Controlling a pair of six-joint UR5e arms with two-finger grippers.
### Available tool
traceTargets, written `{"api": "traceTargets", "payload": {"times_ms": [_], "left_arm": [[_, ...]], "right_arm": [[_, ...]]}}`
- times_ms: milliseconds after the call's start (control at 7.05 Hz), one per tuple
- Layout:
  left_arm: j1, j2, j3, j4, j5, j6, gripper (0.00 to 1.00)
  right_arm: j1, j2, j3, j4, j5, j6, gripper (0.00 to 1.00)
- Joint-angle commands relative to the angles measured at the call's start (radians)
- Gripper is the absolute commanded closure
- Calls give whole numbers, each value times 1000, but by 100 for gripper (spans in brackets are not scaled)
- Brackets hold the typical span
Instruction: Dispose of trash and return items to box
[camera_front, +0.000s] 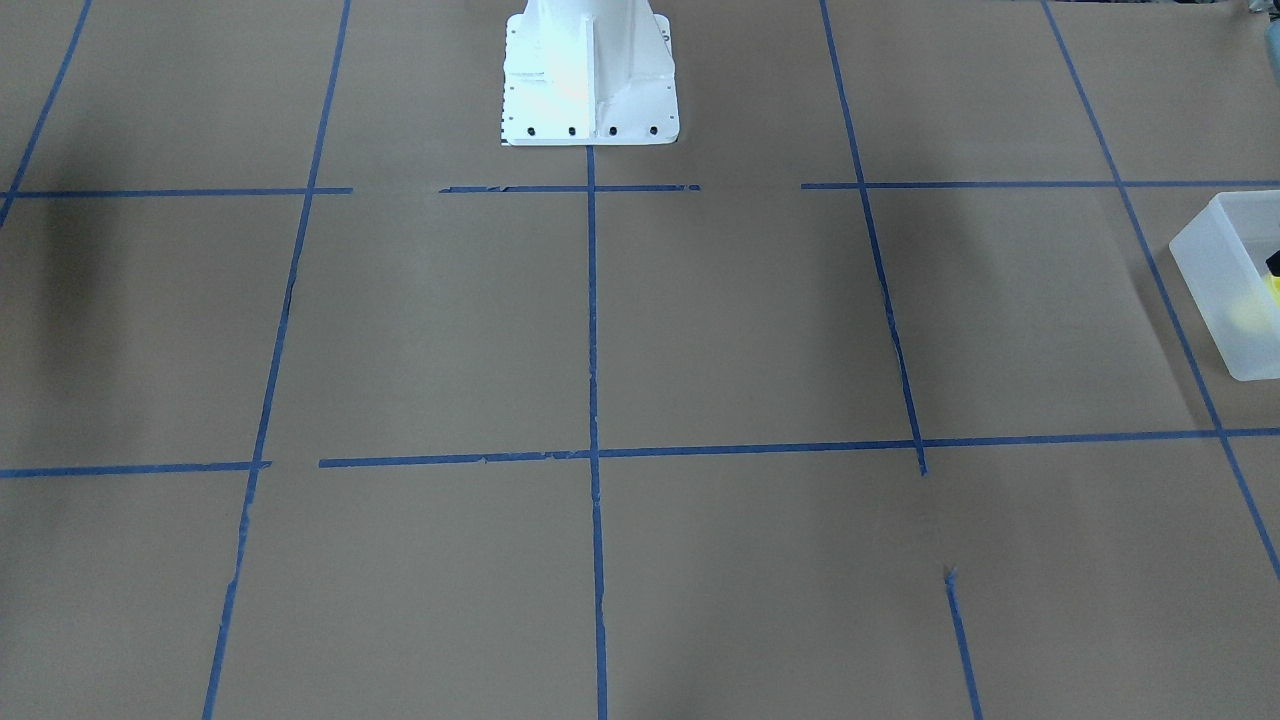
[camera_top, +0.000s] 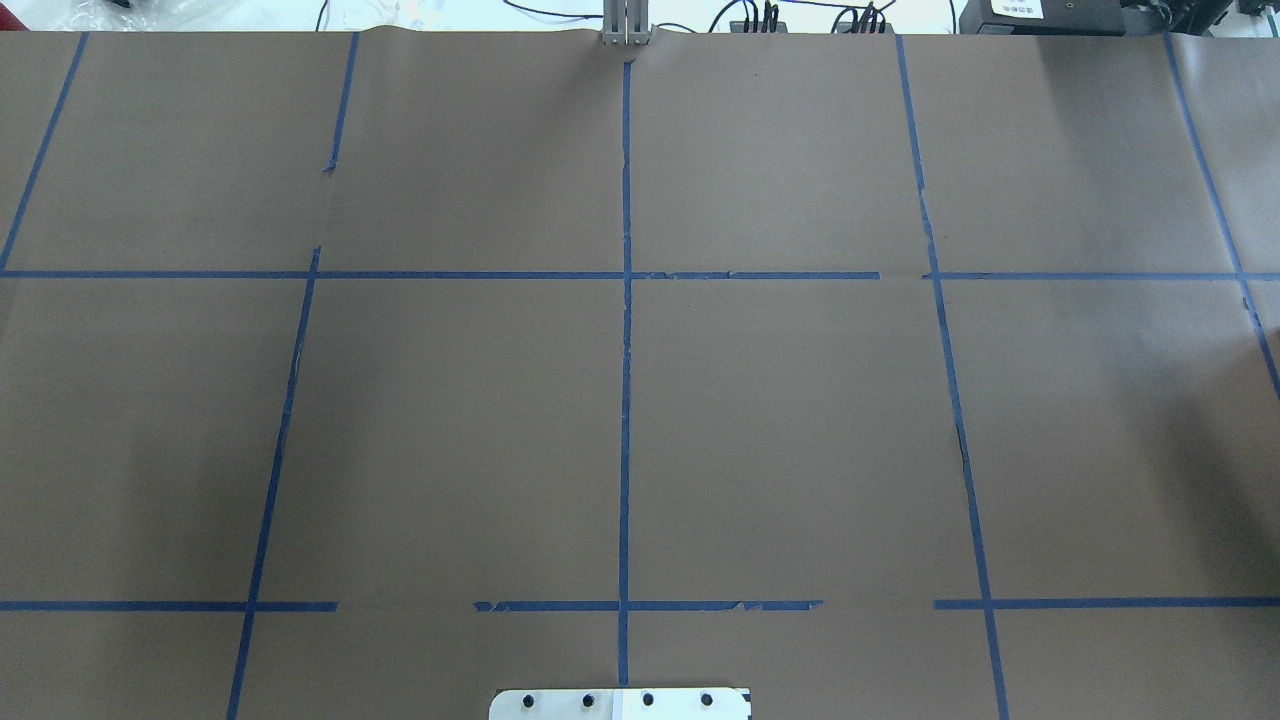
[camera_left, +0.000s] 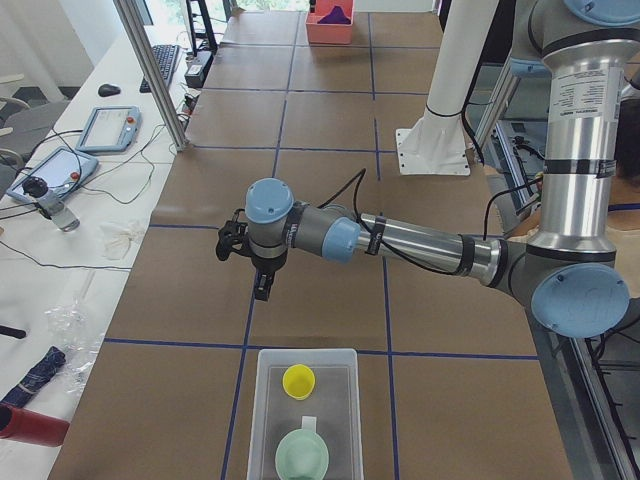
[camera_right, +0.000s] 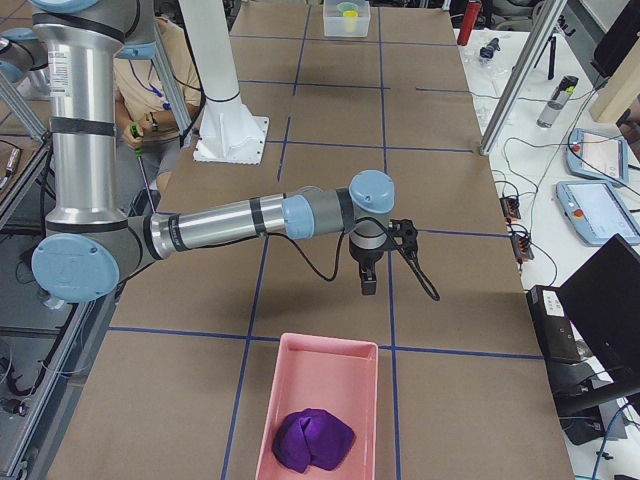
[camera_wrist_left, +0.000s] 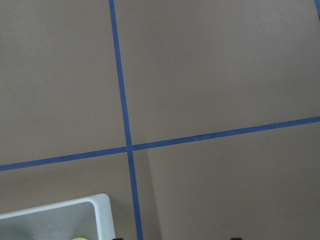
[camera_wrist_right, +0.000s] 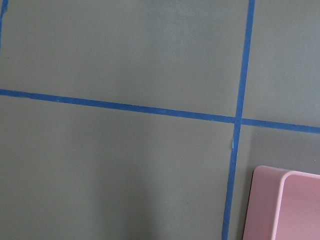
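The yellow cup (camera_left: 298, 381) and the mint-green bowl (camera_left: 302, 456) sit inside the translucent box (camera_left: 262, 420) at the table's left end. The box also shows in the front view (camera_front: 1215, 270) and its corner in the left wrist view (camera_wrist_left: 102, 212). My left gripper (camera_left: 262, 285) hangs above the table a little beyond the box, empty as far as I can see. My right gripper (camera_right: 368, 280) hangs above the table just beyond the pink tray. Both show only in the side views; the left one is open, but I cannot tell if the right one is open or shut.
A pink tray (camera_right: 300, 380) at the table's right end holds a crumpled purple thing (camera_right: 313, 440); its corner shows in the right wrist view (camera_wrist_right: 270, 200). The robot's white base (camera_front: 590, 80) stands at the table's middle edge. Blue tape lines cross the brown table.
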Motion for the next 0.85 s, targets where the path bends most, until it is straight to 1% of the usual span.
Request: {"api": "traceTargets", "payload": {"times_ms": [0, 284, 567, 709], "left_arm": [[5, 46, 26, -21, -32, -7, 0], [6, 58, 35, -52, -21, -4, 0], [5, 58, 38, -72, -30, -6, 0], [1, 60, 31, -145, -27, -13, 0]], "right_arm": [[0, 9, -57, 12, 2, -7, 0], [-1, 9, -52, 14, 0, 0, 0], [-7, 7, -63, 49, -1, 5, 0], [-6, -3, -46, 51, 0, 5, 0]]}}
